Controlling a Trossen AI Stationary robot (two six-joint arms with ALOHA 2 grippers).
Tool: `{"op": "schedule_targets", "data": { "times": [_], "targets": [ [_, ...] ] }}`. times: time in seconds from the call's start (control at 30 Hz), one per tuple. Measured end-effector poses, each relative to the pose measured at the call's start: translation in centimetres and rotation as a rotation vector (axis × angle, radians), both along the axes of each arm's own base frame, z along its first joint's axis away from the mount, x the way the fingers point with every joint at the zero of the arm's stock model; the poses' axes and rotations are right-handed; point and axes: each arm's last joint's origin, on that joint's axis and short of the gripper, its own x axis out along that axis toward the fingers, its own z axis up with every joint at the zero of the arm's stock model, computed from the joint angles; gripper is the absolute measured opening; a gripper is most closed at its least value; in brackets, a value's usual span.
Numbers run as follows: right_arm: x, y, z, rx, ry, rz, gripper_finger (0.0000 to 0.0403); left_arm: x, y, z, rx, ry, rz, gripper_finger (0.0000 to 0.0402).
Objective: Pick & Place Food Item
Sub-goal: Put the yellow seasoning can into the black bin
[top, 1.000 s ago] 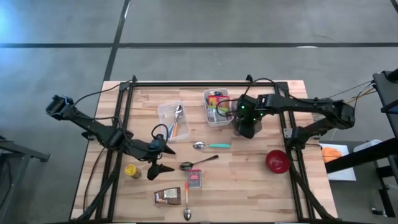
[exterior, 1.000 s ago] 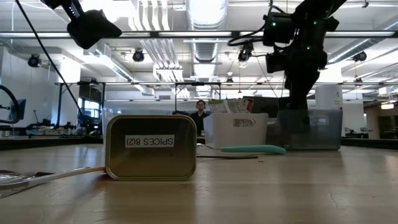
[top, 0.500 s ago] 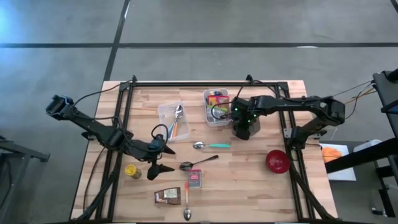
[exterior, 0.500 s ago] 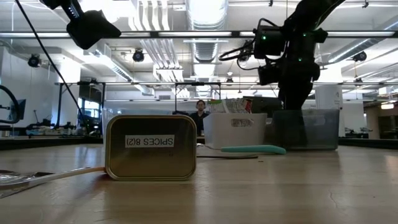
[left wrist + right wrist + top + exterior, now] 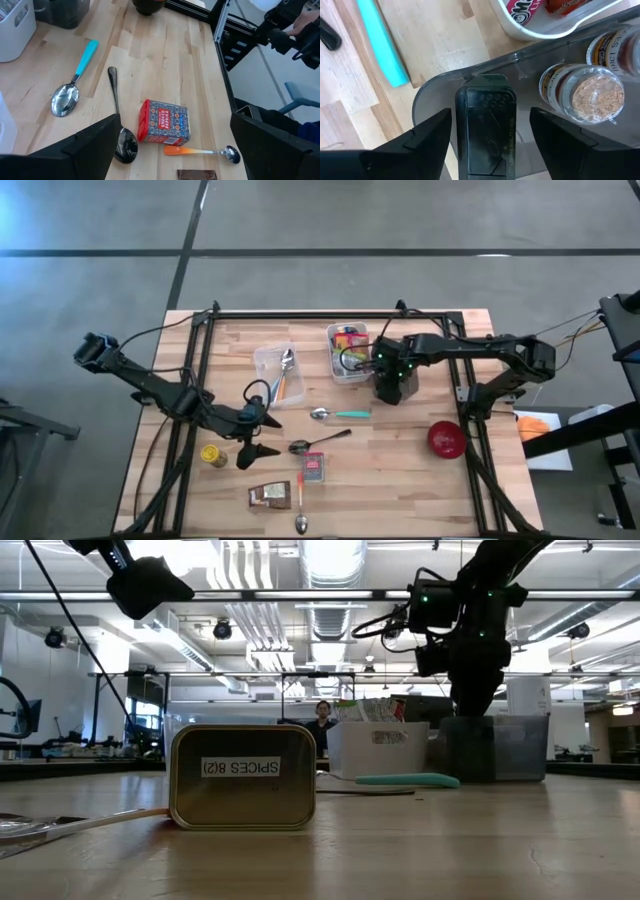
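My right gripper (image 5: 490, 116) points down into a grey see-through bin (image 5: 470, 75) at the table's far right; it also shows from above (image 5: 393, 388). It is open. A dark rectangular tin (image 5: 485, 131) lies flat on the bin's floor between the fingers, with a small gap on each side. Round spice jars (image 5: 592, 95) stand in the same bin beside it. My left gripper (image 5: 250, 445) hangs open over the near left of the table, to the left of a red spice tin (image 5: 164, 121) and touching nothing.
A white bin (image 5: 348, 352) of packets adjoins the grey bin, with a clear utensil tray (image 5: 277, 370) further left. A teal-handled spoon (image 5: 340, 414), a dark spoon (image 5: 318, 442), a brown packet (image 5: 269, 495), a yellow tin (image 5: 212, 454) and a red bowl (image 5: 446, 439) lie nearer.
My right gripper has shifted a little toward the table's left and sunk lower into the grey bin. My left arm has kept still.
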Motion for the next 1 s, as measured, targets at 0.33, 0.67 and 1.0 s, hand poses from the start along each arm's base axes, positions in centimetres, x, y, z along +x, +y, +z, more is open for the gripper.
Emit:
{"op": "schedule_targets", "data": {
  "times": [0.33,0.67,1.0],
  "targets": [
    [-1.3,0.6,2.2,-0.004,-0.049,-0.05,0.0269,-0.3,0.2,-0.1,-0.109,0.097,0.101,0.0381],
    [-4.2,2.7,7.2,-0.073,-0.268,-0.183,0.027,-2.0,0.9,0.0,-0.049,0.378,0.173,0.0381],
    [-3.4,8.8,8.9,-0.149,-0.459,-0.075,0.027,-4.5,1.3,-0.8,0.01,0.717,-0.045,0.0381]
  ]
}}
